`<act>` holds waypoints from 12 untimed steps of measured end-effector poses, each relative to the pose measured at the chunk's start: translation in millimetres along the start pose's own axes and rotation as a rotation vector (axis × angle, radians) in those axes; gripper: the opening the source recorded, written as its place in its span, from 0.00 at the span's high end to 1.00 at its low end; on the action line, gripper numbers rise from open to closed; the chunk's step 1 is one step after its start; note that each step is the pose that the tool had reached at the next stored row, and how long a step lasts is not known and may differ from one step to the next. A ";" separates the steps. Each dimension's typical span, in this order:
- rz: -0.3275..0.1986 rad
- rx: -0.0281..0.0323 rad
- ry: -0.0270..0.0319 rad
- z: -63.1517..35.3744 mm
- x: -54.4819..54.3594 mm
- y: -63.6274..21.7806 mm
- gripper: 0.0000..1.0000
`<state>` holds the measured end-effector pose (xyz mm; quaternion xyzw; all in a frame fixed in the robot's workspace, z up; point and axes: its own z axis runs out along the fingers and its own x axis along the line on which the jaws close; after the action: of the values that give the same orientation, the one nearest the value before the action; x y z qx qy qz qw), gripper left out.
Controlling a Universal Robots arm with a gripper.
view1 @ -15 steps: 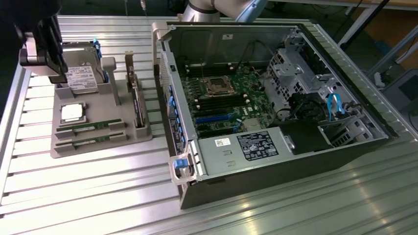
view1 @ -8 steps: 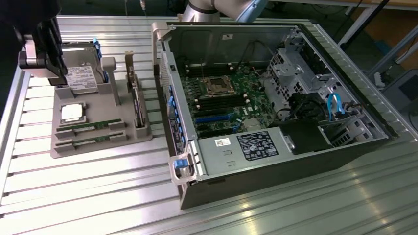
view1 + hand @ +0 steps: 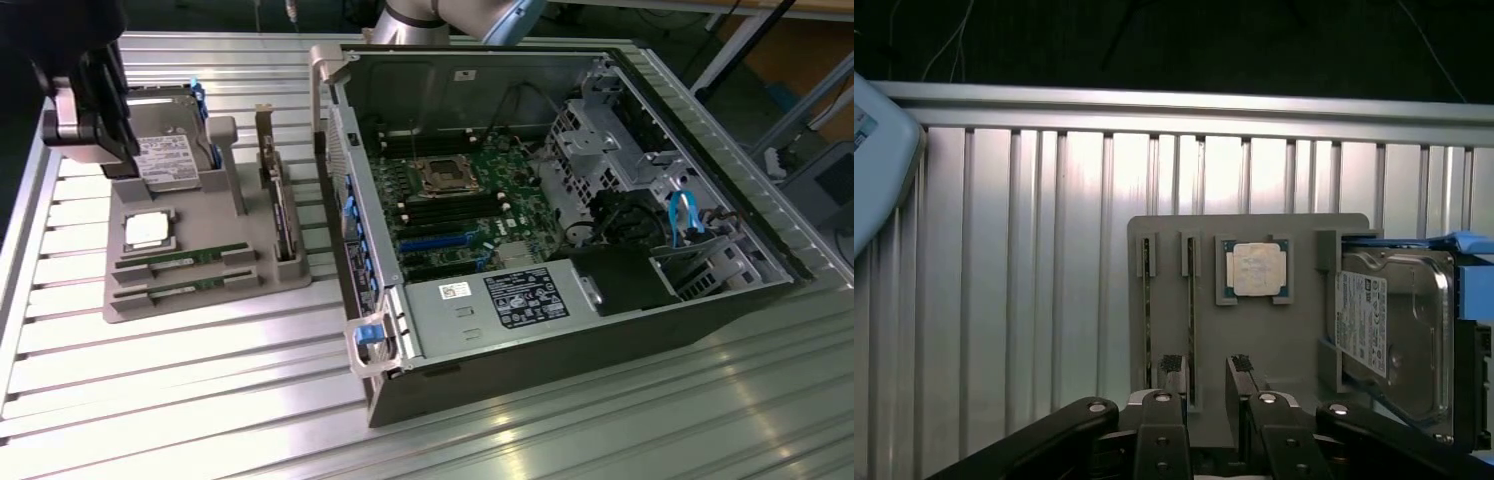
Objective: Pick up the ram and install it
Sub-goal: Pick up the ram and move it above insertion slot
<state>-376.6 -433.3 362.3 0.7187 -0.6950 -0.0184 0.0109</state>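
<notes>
Two thin green ram sticks (image 3: 180, 258) (image 3: 187, 284) lie side by side in slots at the near end of a grey holder tray (image 3: 200, 305), in the exterior view's left. In the wrist view the same rams (image 3: 1146, 310) (image 3: 1191, 315) run lengthwise in the tray (image 3: 1254, 228). My gripper (image 3: 114, 140) hangs above the tray's far left end, beside the hard drive. Its fingers (image 3: 1172, 370) stand open (image 3: 1206, 372) with nothing between them, one fingertip over the end of the ram nearer the CPU.
The tray also carries a square silver CPU (image 3: 1256, 270), a hard drive (image 3: 1389, 340) and an upright expansion card (image 3: 276, 210). An open computer case (image 3: 561, 230) with its motherboard (image 3: 447, 205) lies in the exterior view's right on a ribbed metal table (image 3: 160, 400).
</notes>
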 end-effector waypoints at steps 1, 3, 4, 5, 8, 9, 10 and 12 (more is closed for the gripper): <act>0.000 0.0001 -0.0001 1.1 0.0 0.0 0.70; 0.000 0.0000 -0.0001 3.3 0.1 -0.1 0.70; 0.000 0.0000 -0.0001 4.4 0.1 -0.2 0.70; 0.000 0.0000 -0.0001 5.8 0.1 -0.2 0.70; 0.000 0.0000 -0.0001 8.8 0.2 -0.4 0.70; 0.000 -0.0001 -0.0001 10.1 0.2 -0.4 0.70; 0.000 0.0000 -0.0001 11.1 0.2 -0.4 0.70; 0.000 0.0000 -0.0001 12.8 0.3 -0.5 0.70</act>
<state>-376.6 -433.4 349.5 0.7187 -0.6950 -0.0184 0.0108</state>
